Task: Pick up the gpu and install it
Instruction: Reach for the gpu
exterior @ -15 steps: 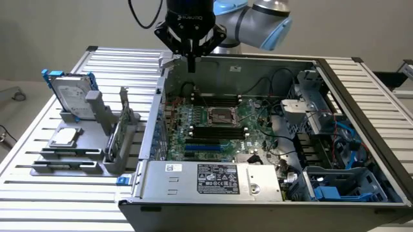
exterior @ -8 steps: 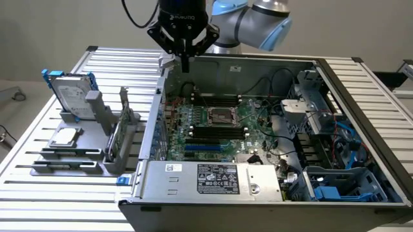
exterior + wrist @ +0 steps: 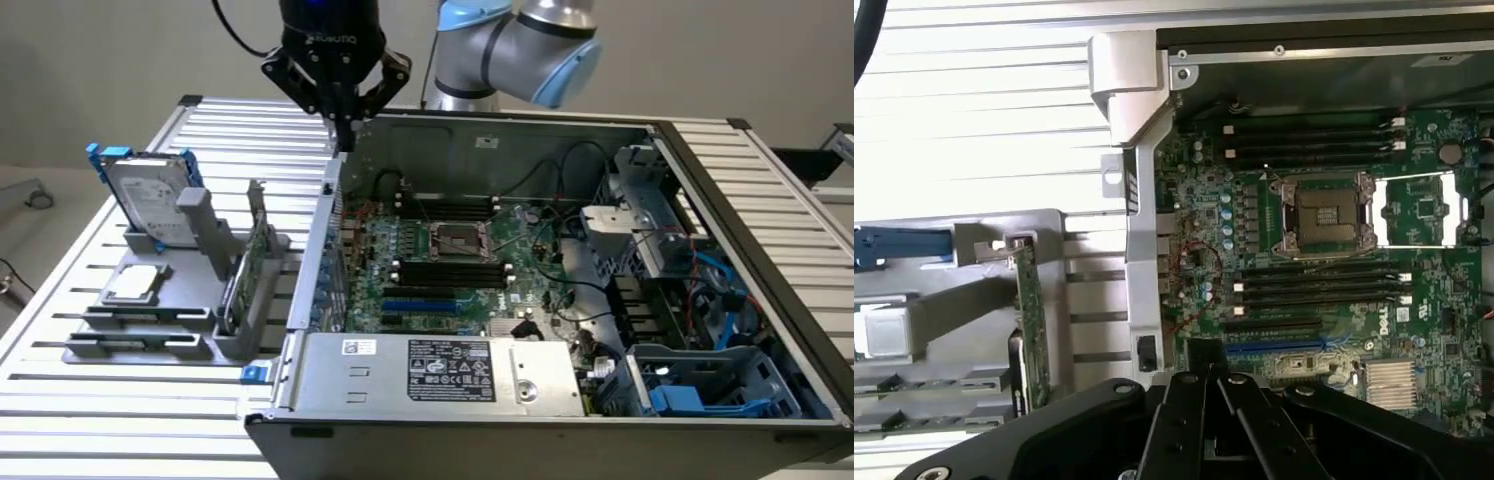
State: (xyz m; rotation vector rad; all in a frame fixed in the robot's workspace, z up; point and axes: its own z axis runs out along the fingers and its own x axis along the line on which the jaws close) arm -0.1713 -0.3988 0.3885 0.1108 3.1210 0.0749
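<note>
On the ribbed metal counter [image 3: 134, 400], a grey moulded rack [image 3: 174, 345] holds the gpu [image 3: 247, 285] upright on edge, a thin green board, just beside the open steel case [image 3: 534, 445]. Above the case wall nearest the rack hangs the black claw [image 3: 344, 125], pinched shut and empty.

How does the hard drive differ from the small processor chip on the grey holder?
The hard drive stands upright; the processor chip lies flat. The hard drive is much larger than the chip. The hard drive has a blue frame; the chip has none. Both are silver and sit in the grey holder.
</note>
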